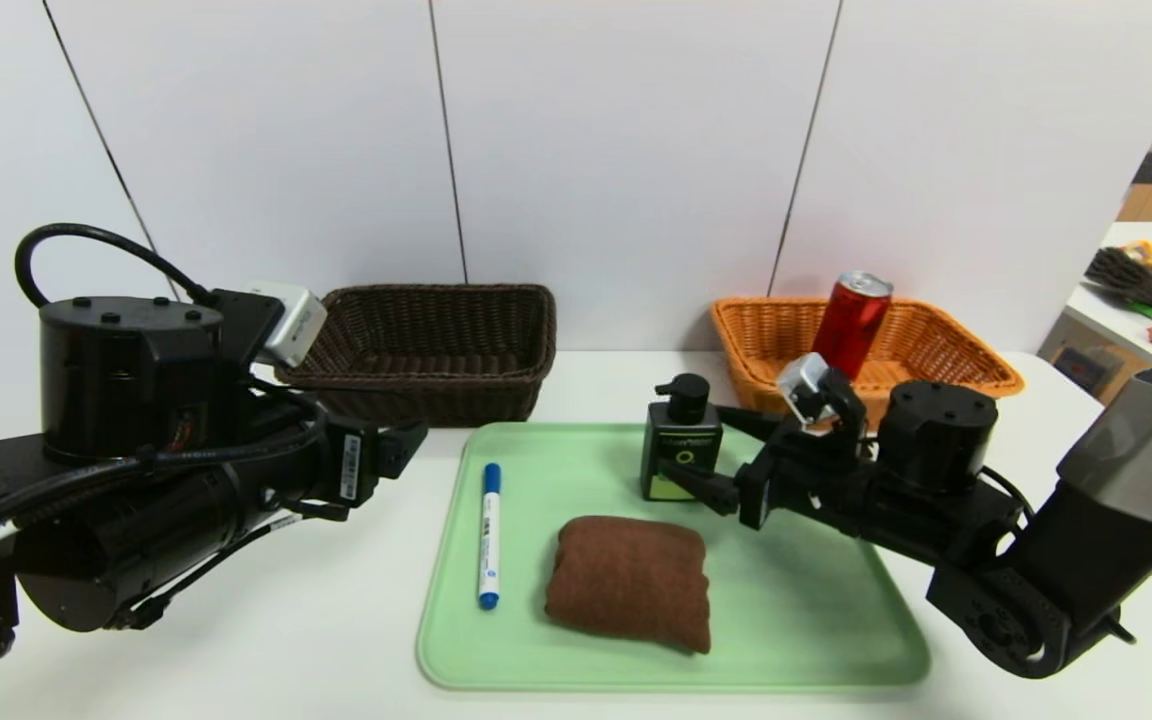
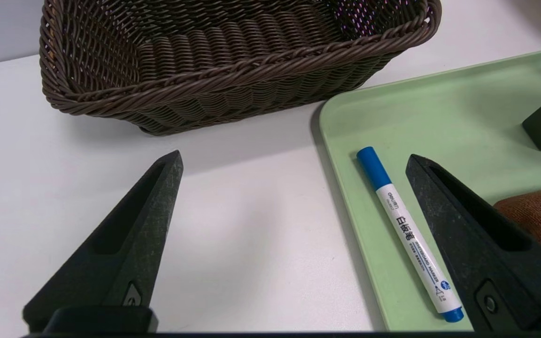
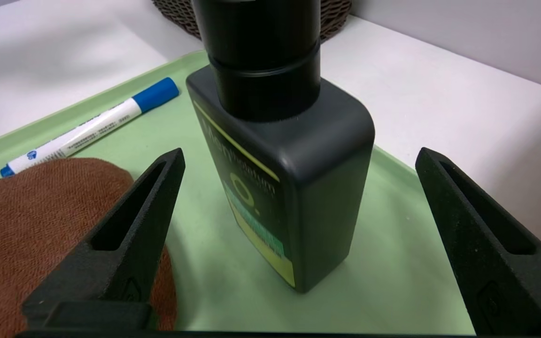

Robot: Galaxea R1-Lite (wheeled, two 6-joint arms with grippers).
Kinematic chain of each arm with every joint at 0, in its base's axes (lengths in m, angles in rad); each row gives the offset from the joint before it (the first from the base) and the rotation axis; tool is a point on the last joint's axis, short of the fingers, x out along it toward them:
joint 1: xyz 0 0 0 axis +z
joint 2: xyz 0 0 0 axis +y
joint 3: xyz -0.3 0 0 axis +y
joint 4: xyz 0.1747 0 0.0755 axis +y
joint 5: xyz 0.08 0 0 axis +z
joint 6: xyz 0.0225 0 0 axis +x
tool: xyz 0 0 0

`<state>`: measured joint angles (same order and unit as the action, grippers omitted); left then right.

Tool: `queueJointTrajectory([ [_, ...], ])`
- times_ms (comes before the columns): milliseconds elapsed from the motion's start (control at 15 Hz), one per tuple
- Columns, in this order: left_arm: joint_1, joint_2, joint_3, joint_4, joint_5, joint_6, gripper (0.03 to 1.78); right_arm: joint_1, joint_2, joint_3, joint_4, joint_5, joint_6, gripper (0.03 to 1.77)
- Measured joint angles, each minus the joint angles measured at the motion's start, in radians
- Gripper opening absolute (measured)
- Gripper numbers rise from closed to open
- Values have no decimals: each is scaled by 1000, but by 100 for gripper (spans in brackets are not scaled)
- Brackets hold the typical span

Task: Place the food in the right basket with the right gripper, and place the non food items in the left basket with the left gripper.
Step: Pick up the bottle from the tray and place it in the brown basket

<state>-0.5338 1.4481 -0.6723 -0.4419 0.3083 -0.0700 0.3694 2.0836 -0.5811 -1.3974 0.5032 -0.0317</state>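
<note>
White tabletop bears one green tray: on it one towel, one marker and one pump bottle. The right gripper, fingers spread and empty, flanks the bottle, a non-food item meant for the left gripper, which hangs released beside the tray. The next move, I judge, is for the right gripper to close on the bottle. Beyond stand two baskets: brown left basket, and orange right basket already holding one can.
</note>
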Motion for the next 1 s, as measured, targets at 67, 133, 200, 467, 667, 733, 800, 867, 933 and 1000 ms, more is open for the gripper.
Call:
queueJointTrajectory([
  [67, 0, 0, 0, 0, 0, 0, 169, 3, 6, -9, 1, -1, 0, 169],
  [133, 0, 1, 0, 0, 0, 0, 169, 8, 11, -13, 2, -8, 0, 169],
  [200, 0, 2, 0, 0, 0, 1, 169, 16, 16, -17, 3, -18, 0, 169],
  [467, 0, 2, 3, 1, 0, 0, 169, 44, 33, -44, 9, -32, 0, 169],
  [667, 0, 2, 7, 2, -1, 0, 169, 61, 39, -59, 19, -50, 0, 169],
  [733, 0, 2, 8, 2, 0, 0, 169, 64, 40, -60, 24, -56, 0, 169],
  [800, 0, 2, 8, 2, 0, 0, 169, 68, 39, -61, 26, -66, 0, 169],
  [867, 0, 4, 8, 2, 0, 0, 169, 74, 37, -61, 28, -79, 0, 169],
  [933, 0, 7, 8, 2, -1, 0, 169, 80, 34, -58, 29, -90, 0, 169],
  [1000, 0, 10, 8, 0, -2, 0, 169, 84, 27, -53, 36, -94, 0, 169],
])
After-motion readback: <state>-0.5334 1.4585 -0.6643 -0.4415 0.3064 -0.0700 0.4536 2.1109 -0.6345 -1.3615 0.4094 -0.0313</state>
